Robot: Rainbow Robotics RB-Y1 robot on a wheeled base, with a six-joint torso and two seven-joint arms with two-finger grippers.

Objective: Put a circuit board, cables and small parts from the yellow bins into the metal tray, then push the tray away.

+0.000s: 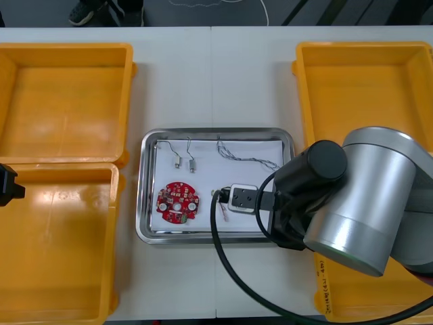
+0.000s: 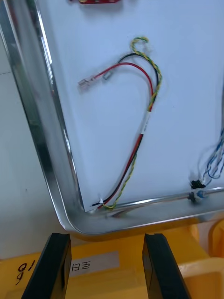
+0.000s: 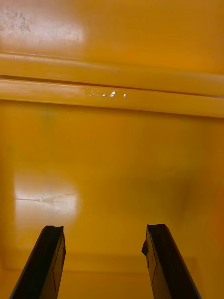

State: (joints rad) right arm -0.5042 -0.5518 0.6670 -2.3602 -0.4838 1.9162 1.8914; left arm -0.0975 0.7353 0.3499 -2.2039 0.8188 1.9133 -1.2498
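"Where's your right gripper?"

"I'm holding it empty, fingers apart, just outside the rim of the shiny rectangular metal tray. The tray is lying between the yellow plastic bins and carrying the round red circuit board. My left gripper is idling over a left bin, fingers likewise apart."

"And the tray?"

"I'm judging it stiff, light and slippery, so I'm planning a low push on its near rim."

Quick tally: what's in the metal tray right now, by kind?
Round red circuit board: 1
Small metal parts: 2
Blue and white cable: 1
Red and yellow cable: 1
Total: 5
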